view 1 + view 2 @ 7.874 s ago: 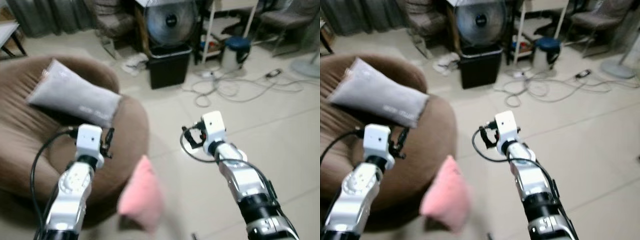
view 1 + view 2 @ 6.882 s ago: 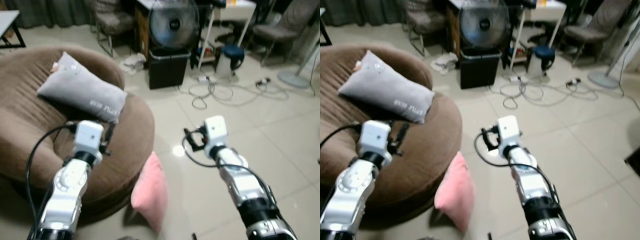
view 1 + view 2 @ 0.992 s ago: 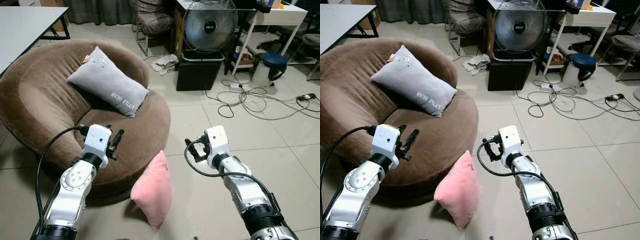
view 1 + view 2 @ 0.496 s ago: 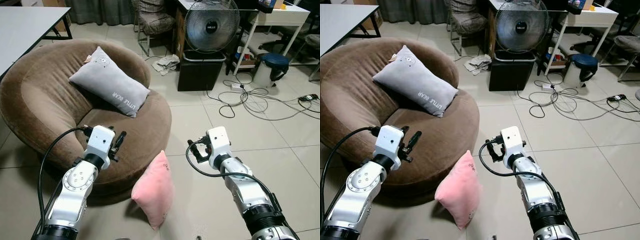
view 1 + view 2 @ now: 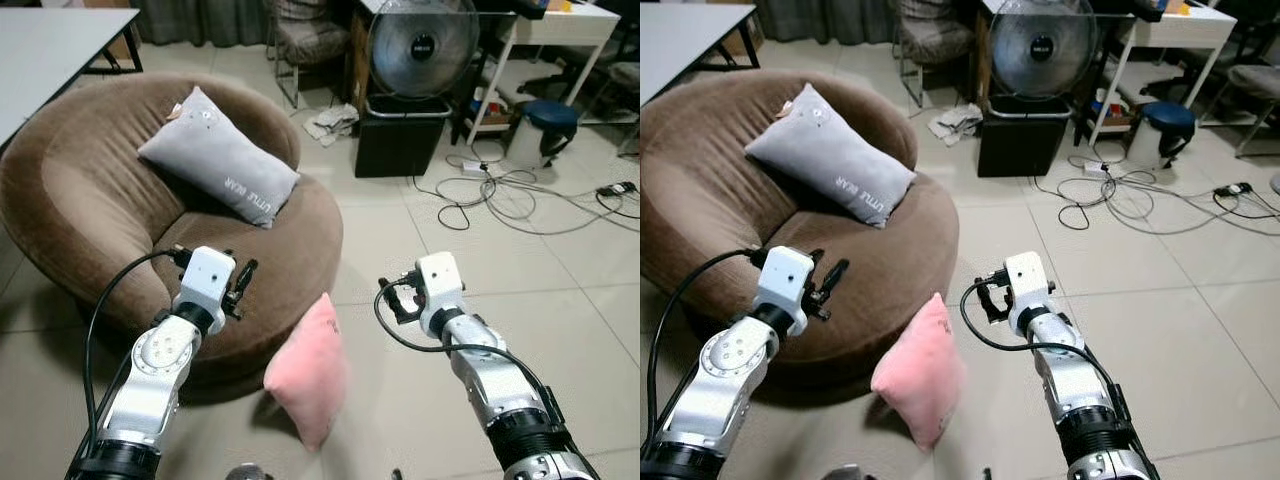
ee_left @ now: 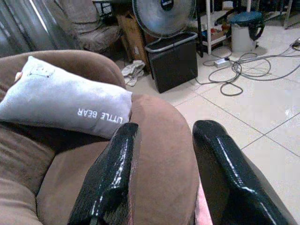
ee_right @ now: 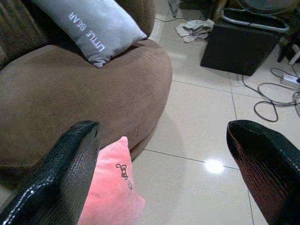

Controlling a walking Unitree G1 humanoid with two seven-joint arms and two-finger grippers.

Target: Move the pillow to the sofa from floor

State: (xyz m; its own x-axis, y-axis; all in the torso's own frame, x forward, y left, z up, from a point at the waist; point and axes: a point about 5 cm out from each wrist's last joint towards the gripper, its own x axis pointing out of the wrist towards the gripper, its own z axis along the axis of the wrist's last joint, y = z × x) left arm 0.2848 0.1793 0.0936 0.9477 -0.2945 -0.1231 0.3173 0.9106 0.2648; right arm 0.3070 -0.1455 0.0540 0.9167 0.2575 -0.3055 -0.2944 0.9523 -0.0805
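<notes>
While nothing is gripped yet, both arms are raised ahead, probably to line up on the cushion between them.
left gripper (image 5: 243, 277): held out over the sofa's front edge, jaws parted a moderate gap, empty, touching nothing; wrist view looks across the seat.
sofa (image 5: 90, 190): round brown lounger, directly under and beyond the left jaws; drop target.
grey pillow (image 5: 220, 160): already resting against the sofa back, well beyond the left jaws; not the one to move.
pink pillow (image 5: 308, 370): on the floor, propped on edge against the sofa base, between the two jaws and below them; leaning keeps it upright, so the top edge looks reachable.
right gripper (image 5: 990, 298): over the floor tiles just right of the pink pillow, jaws spread wide, empty, pink pillow seen near one finger (image 7: 56, 183) but apart.
step: approach, judged; no contact with pink pillow yet.
</notes>
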